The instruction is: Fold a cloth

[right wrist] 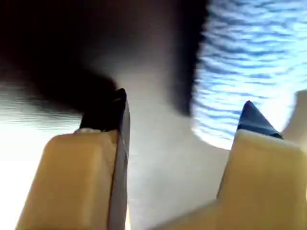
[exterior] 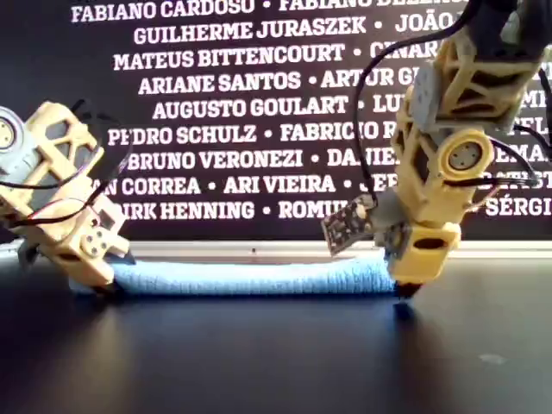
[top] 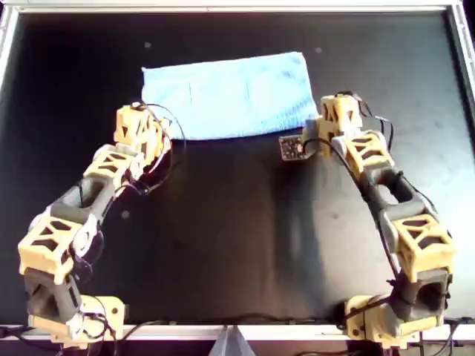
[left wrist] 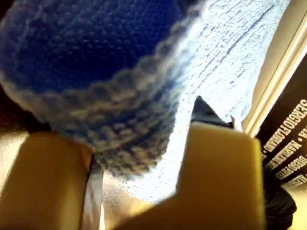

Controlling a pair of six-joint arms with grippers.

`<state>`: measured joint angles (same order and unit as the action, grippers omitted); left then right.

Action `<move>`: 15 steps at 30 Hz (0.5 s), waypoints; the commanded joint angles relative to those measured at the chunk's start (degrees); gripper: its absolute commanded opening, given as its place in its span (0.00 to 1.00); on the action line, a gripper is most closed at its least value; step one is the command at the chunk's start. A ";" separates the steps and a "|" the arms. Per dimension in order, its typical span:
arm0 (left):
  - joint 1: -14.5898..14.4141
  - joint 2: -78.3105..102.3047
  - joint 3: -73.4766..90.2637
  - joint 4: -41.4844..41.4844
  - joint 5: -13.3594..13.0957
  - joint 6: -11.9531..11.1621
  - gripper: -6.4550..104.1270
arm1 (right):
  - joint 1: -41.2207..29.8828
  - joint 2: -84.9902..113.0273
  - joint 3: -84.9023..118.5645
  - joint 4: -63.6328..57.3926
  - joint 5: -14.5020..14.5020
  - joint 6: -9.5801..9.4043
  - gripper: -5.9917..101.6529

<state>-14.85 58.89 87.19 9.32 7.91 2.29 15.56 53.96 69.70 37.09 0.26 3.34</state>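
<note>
The light blue cloth lies on the black table as a wide rectangle at the far middle; in the exterior view it is a low thick strip. My first gripper is down at its near left corner in the overhead view. In the first wrist view the jaws stand apart with a bunched cloth edge between them. My second gripper is down at the cloth's right edge. Its jaws are open over bare table, with the cloth by one finger.
A white rail borders the table's far edge, with a dark banner of white names behind it. A small camera board sticks out beside my second gripper. Black table spreads between the two arms.
</note>
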 commanded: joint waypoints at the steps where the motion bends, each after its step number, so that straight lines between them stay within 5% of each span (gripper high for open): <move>1: 0.79 0.26 -0.97 -0.26 -0.35 -0.18 0.61 | 0.35 2.29 -7.38 0.44 -0.26 -0.26 0.91; 15: 0.79 0.26 -0.97 -0.26 -0.35 -0.18 0.61 | 1.23 -7.21 -12.83 0.53 -0.26 -0.26 0.91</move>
<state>-14.85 58.89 87.10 9.32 7.91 2.29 16.17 45.53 60.38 37.09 0.18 3.16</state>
